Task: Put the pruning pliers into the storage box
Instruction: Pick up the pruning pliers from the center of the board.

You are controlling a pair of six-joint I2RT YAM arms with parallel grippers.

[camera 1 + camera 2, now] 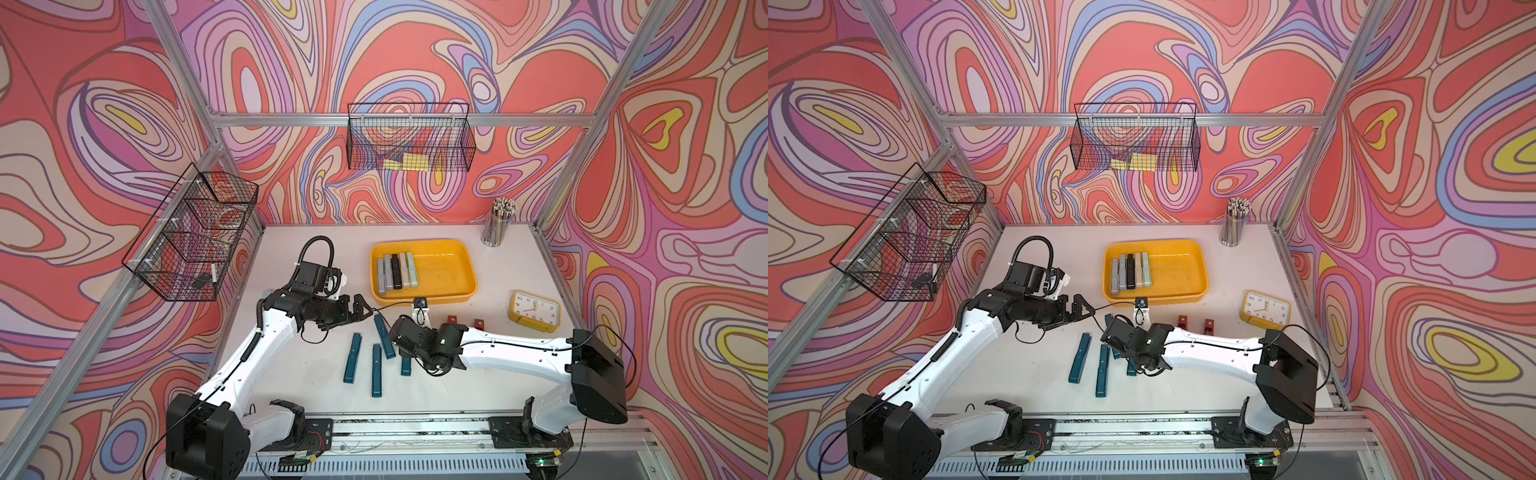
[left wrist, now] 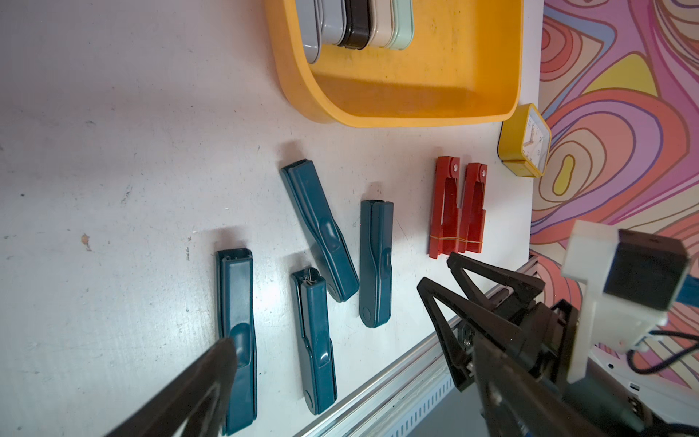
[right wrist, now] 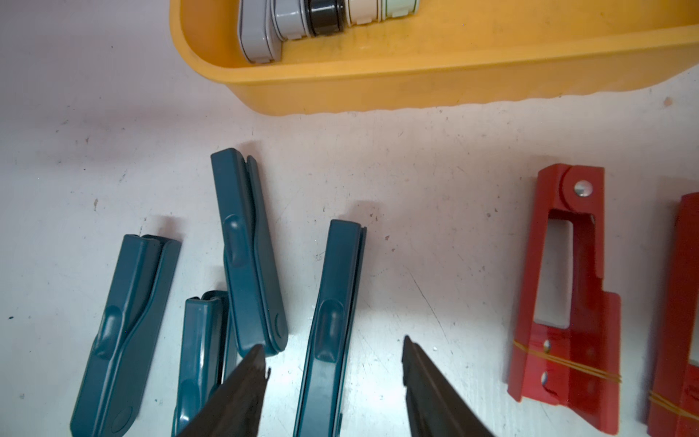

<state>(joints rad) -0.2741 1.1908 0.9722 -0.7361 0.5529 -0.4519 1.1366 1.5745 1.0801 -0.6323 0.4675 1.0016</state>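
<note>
Teal pruning pliers (image 3: pixel 333 321) lie flat on the desk (image 3: pixel 435 189), untouched between the parted jaws of the right pincer (image 3: pixel 333 346); storage box (image 3: pixel 378 87) just ahead. Judged light, stiff, slick: grip mid-length, across narrow sides. Meanwhile left pincer (image 1: pixel 363 306) gapes, empty.

Bright, even overhead light. Short, soft shadows beside the teal pliers (image 3: pixel 329 321). Glare sheen on the table (image 3: pixel 416 189) in both wrist views. Near finger (image 2: pixel 196 386) out of focus. Top views slightly soft, wide-angle stretch at the edges.
</note>
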